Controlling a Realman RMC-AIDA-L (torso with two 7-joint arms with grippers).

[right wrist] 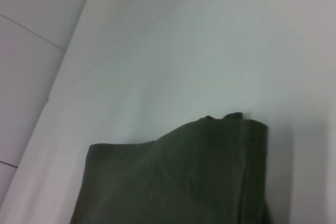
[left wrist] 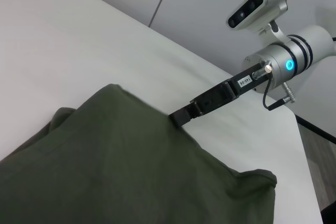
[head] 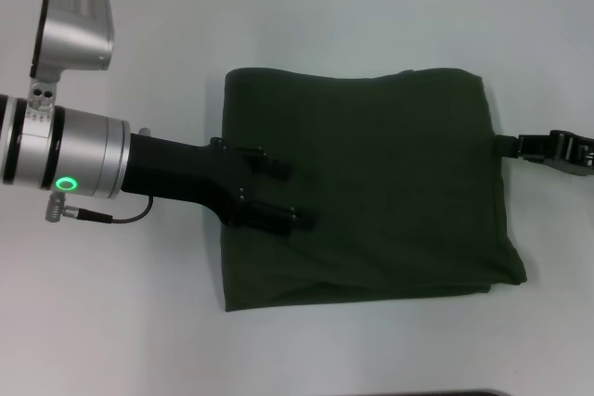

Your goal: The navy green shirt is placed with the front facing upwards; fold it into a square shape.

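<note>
Nearly done, the left end effector (head: 302, 194) is holding spread fingers above the squared shirt (head: 390, 183) while the right end effector (head: 506, 145), grip unclear, is touching its edge; withdrawal likely next.

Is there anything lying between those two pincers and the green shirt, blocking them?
No, nothing visible. The left pincer is already over the navy green shirt, and the right pincer is at its right edge. Only the bare white table surrounds the shirt.

The right gripper (left wrist: 181, 116) touches the far edge of the folded navy green shirt (left wrist: 131, 166)
</note>
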